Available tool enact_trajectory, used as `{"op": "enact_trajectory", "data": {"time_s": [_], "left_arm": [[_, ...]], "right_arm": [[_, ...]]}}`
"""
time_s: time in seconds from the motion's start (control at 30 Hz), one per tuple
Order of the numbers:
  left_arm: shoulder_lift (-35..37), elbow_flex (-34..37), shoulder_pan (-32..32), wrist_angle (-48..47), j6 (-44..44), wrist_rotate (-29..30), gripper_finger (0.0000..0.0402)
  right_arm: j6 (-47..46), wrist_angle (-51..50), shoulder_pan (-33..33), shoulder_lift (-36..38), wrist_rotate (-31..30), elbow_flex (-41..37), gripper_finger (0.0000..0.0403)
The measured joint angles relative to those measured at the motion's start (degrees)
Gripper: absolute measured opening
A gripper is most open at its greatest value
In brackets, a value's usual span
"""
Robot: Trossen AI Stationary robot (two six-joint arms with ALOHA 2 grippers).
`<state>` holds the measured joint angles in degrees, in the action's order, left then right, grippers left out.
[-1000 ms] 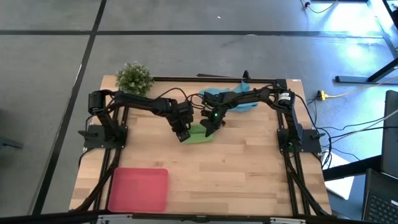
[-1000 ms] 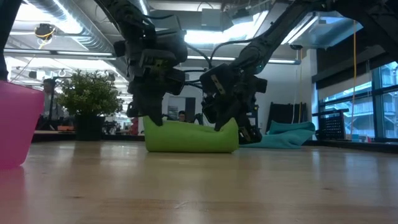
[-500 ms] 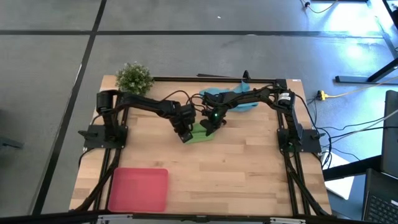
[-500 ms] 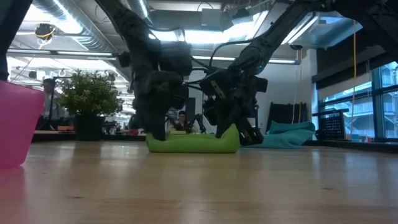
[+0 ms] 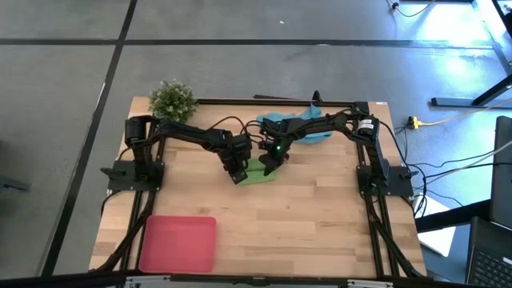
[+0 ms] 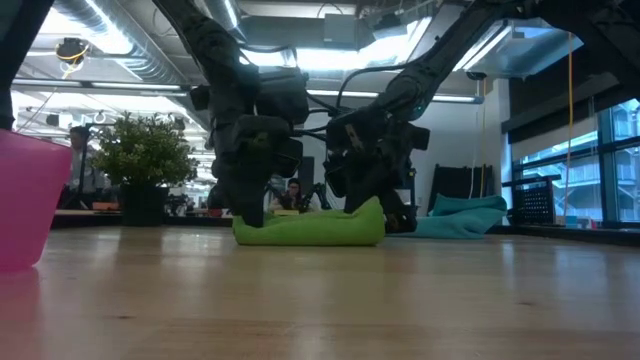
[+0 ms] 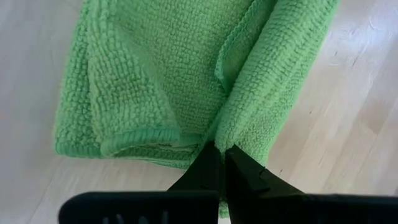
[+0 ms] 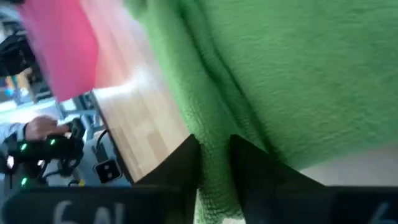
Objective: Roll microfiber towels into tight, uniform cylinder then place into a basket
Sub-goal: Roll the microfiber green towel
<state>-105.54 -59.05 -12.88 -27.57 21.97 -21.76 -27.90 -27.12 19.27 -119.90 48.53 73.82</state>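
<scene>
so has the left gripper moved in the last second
Yes. In the low view the left gripper has shifted down, towards the table.

no readable text, no labels, no brands, no numbers, no signs

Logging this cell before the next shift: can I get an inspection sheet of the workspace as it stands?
Surface: wooden table, bare apart from the items below.
Job's things: green towel mid-table, partly folded; blue towel bunched at the far edge; red tray at the near left corner, nothing in it.
Clutter: small plant at the far left corner.
Grippers: left gripper shut, pinching the green towel's edge; right gripper at the towel's other side with cloth between its fingers.
Cables: yellow lead and dark cables on the floor to the right.
Surroundings: grey floor; a person beyond the table in the low view.
</scene>
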Motion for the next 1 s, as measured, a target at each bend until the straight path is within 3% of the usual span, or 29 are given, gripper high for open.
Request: {"op": "enact_trajectory", "data": {"time_s": [0.2, 0.47, 0.8, 1.0], "left_arm": [[0.0, 0.0, 0.0, 0.0, -0.1, 0.0, 0.0], [-0.1, 0.0, 0.0, 0.1, -0.1, 0.0, 0.0], [-0.1, 0.1, 0.0, 0.3, -0.2, 0.3, 0.0], [-0.1, 0.1, 0.0, 0.4, -0.2, 0.3, 0.0]], "right_arm": [[-7.8, 0.2, 1.1, 0.0, -1.4, 0.0, 0.0142], [-7.5, -2.3, 4.3, 4.9, -7.7, 0.0, 0.0142], [5.6, -7.1, 1.0, 14.1, -13.6, 0.0, 0.0139], [15.4, -5.2, -3.3, 13.8, -14.1, 0.1, 0.0139]]}}
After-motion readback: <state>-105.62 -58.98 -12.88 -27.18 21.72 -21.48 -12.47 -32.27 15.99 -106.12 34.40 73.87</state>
